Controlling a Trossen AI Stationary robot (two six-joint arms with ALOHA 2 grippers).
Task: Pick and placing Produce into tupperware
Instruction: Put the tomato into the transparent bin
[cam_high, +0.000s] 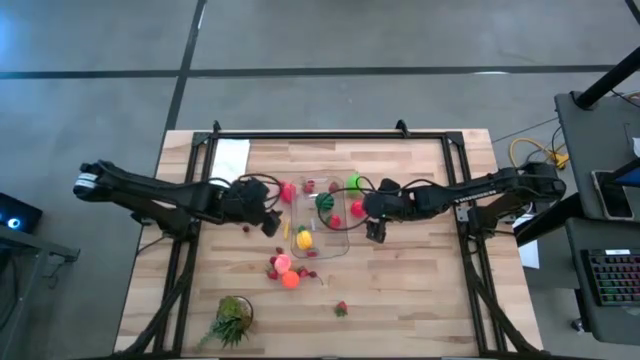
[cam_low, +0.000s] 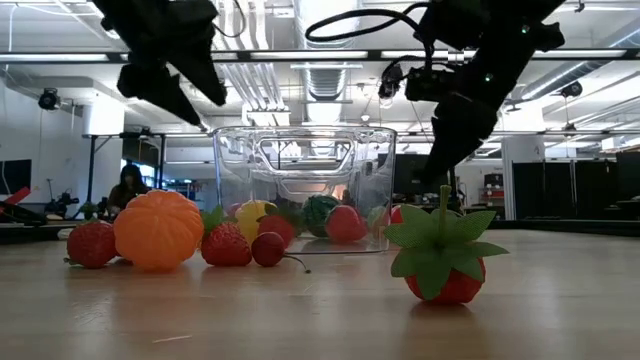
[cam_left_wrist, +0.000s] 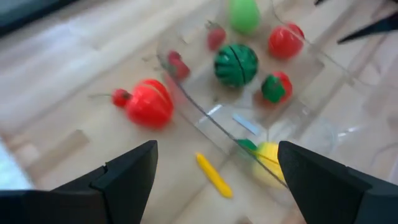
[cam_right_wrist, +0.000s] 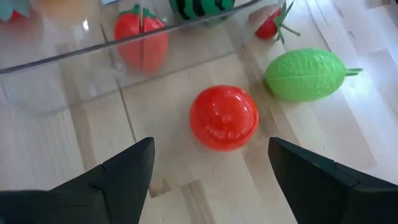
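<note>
The clear tupperware (cam_high: 322, 218) stands mid-table and holds a striped green melon (cam_left_wrist: 236, 64), a red piece (cam_left_wrist: 275, 87) and a yellow piece (cam_high: 304, 238). My left gripper (cam_left_wrist: 217, 149) hovers open, tilted down, to the left of the container, above a yellow stick (cam_left_wrist: 214, 176) and near a red tomato (cam_left_wrist: 149, 102) on the table. My right gripper (cam_right_wrist: 211, 146) hovers open beside the container's right wall, just above a red ball (cam_right_wrist: 224, 118) that rests on the wood. A green lime (cam_right_wrist: 306, 74) lies beside it. Both grippers hold nothing.
An orange (cam_low: 157, 230), strawberries and a cherry (cam_low: 268, 249) lie in front of the container. A lone strawberry (cam_high: 341, 309) sits near the front edge, and a leafy tuft (cam_high: 232, 320) at front left. A white sheet (cam_high: 230, 158) lies at the far left.
</note>
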